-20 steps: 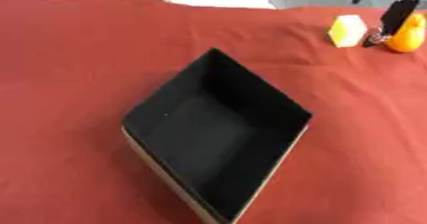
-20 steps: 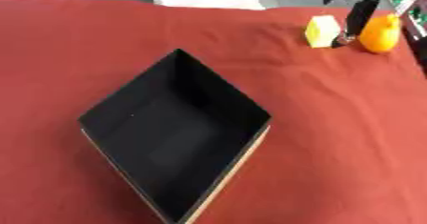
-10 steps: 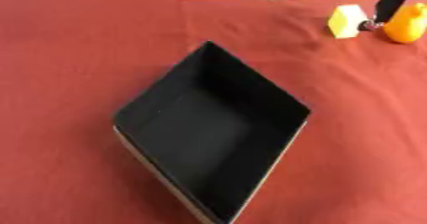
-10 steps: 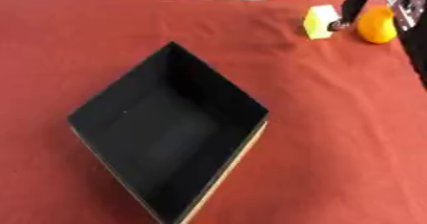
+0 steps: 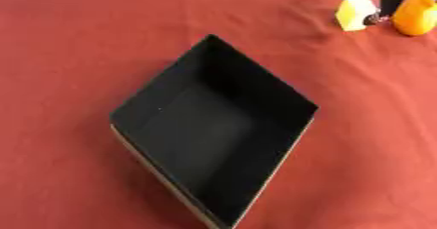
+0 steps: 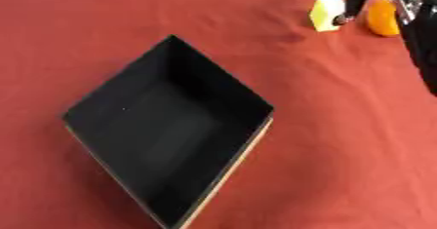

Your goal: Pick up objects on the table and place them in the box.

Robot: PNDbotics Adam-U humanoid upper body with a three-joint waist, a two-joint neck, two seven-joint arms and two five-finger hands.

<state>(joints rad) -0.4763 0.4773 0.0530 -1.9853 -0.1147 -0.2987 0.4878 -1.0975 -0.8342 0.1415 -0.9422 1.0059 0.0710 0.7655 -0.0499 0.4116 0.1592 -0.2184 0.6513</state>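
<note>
Compared with a second ago, my head camera has tilted, so the whole scene sits higher and the far objects ride closer to the top edge; the things themselves look unmoved on the red cloth [image 5: 77, 52]. My right hand [image 6: 353, 1] has crept slightly further down between the two far objects.

Nothing is in the black box [image 5: 145, 107] yet; its dark interior shows bare, and it sits turned corner-on in the middle of the table. So I judge the task barely begun: the pale yellow block [image 5: 354, 12] and the orange round object [image 5: 415, 14] both wait at the far right, well apart from the box.

Only a dark finger of the right hand shows clearly, reaching down from the upper right corner into the gap between block and orange object, its tip at the block's edge. Whether the fingers are spread or curled round anything, I cannot tell. My left hand is out of sight.
</note>
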